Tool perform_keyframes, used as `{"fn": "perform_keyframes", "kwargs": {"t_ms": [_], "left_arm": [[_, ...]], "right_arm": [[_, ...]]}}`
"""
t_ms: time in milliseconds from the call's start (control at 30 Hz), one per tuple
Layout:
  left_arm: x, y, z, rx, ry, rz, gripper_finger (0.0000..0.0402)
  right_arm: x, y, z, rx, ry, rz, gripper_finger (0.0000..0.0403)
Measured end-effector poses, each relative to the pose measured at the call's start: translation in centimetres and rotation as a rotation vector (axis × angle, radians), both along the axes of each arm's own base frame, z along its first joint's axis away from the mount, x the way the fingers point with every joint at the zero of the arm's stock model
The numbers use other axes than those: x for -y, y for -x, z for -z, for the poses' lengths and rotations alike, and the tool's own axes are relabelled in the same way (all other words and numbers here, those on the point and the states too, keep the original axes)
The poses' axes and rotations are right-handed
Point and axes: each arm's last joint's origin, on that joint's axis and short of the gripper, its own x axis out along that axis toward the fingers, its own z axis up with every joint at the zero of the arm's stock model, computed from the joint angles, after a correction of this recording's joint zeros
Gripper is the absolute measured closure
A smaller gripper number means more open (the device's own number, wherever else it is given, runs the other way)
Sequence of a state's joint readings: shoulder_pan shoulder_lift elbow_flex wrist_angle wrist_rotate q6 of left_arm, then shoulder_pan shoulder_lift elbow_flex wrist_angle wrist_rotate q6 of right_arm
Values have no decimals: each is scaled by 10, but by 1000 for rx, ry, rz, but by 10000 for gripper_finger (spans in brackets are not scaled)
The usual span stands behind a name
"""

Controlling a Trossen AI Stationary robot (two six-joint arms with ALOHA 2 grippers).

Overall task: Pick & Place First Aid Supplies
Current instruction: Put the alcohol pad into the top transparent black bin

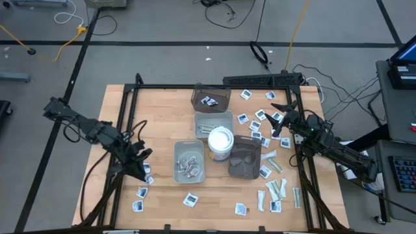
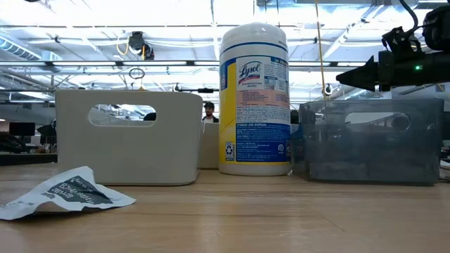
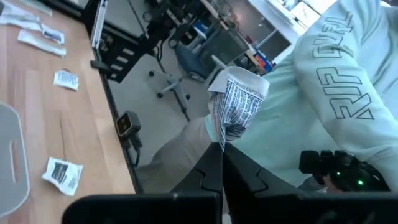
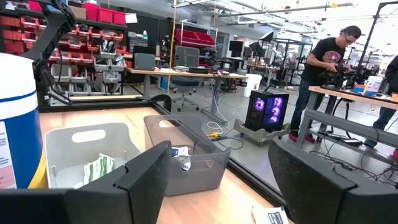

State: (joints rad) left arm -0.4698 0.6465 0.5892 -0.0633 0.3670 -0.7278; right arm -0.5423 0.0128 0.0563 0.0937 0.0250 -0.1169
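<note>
Small first aid packets lie scattered on the wooden table (image 1: 162, 104), many at the right (image 1: 260, 120) and along the near edge (image 1: 190, 199). My left gripper (image 3: 222, 148), at the table's near left (image 1: 142, 162), is shut on one white packet with dark print (image 3: 239, 102). At the right side my right gripper (image 4: 217, 158) stands open with nothing between its fingers (image 1: 283, 120). Some packets lie in the grey tray (image 1: 190, 161) and in the far dark tray (image 1: 210, 97). My left gripper pinches the packet by its narrow end (image 3: 222, 138) between its two fingertips. The rest of the packet sticks out past the fingertips, slightly crumpled. It is lifted clear of the table.
A round white wipes tub (image 1: 220, 142) stands mid-table between a second grey tray (image 1: 213, 122) and a dark tray (image 1: 246, 156). A loose packet (image 2: 67, 193) lies near the front edge. A person in a pale hoodie (image 3: 336, 93) stands close beyond the table's edge.
</note>
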Motion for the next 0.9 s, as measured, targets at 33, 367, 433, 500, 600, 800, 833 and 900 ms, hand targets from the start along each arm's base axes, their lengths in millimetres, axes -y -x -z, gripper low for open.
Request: {"fn": "perform_keyframes", "kwargs": {"t_ms": [33,367,433,500,600,800,833,900], "left_arm": [[0,0,1,-8,-3,0,399],[-8,-36,27,-179,-76,-116,400],[-14,-47,35,-271,-125,-127,400],[-20,-55,42,-394,-198,-142,400],[-32,-63,46,-569,-316,-152,401],[-57,-76,35,-771,-505,-115,401],[-62,-80,32,-788,-531,-115,401],[-73,-88,25,-829,-600,-126,401]], "right_arm": [[0,0,0,0,0,0,140],[0,0,0,1,0,0,140],[0,0,0,1,0,0,140],[0,0,0,0,0,0,140],[0,0,0,0,0,0,140],[0,0,0,1,0,0,140],[0,0,0,0,0,0,140],[0,0,0,0,0,0,140]]}}
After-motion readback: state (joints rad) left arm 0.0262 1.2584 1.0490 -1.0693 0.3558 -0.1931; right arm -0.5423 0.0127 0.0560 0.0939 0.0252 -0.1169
